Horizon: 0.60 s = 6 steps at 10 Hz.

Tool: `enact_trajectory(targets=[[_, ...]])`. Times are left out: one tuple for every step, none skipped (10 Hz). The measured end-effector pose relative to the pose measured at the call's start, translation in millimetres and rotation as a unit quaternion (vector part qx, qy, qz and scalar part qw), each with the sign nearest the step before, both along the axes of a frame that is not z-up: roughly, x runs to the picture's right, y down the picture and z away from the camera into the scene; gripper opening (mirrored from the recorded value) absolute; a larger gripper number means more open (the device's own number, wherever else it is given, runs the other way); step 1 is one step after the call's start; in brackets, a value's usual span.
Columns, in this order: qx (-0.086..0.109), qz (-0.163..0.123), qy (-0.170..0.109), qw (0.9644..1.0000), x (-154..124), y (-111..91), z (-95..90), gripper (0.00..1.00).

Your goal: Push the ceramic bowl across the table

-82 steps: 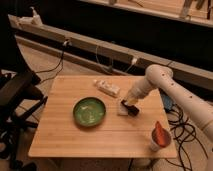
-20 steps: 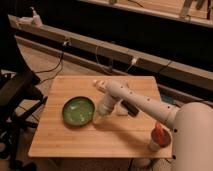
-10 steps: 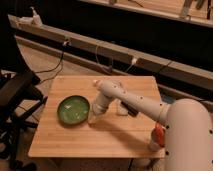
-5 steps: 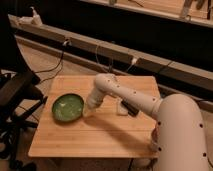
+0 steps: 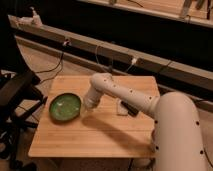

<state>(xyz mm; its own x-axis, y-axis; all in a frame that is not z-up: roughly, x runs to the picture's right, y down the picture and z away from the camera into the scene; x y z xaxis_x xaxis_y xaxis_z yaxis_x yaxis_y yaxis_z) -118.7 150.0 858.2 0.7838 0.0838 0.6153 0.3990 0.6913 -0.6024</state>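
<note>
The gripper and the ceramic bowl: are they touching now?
Cannot tell. In the camera view the gripper sits right at the ceramic bowl's right rim on the table, but the arm hides the meeting point, so neither contact nor gap shows plainly.

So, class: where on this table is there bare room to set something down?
Bare wood runs along the table's front edge, below the ceramic bowl and arm, and across the back strip. It is crowded mid-table: the gripper sits beside the bowl's right rim, and a small white object lies under the arm.
</note>
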Motion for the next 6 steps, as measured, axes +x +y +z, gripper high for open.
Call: enact_trajectory(targets=[[0.001,-0.002,-0.002,1.0000,-1.3,-0.5,0.5,0.27],[0.006,-0.009,-0.009,0.9999,-12.7,-1.5,-2.9,0.27],[0.007,-0.006,-0.007,0.9999,-17.4,-2.3,-4.2,0.27],[0.007,-0.004,-0.005,0.9999,-20.5,-3.3,-5.6,0.27],[0.004,-0.009,-0.006,0.9999,-23.8,1.5,-5.1,0.27],[0.003,-0.009,-0.008,0.9999,-20.9,3.3,-2.4,0.27]])
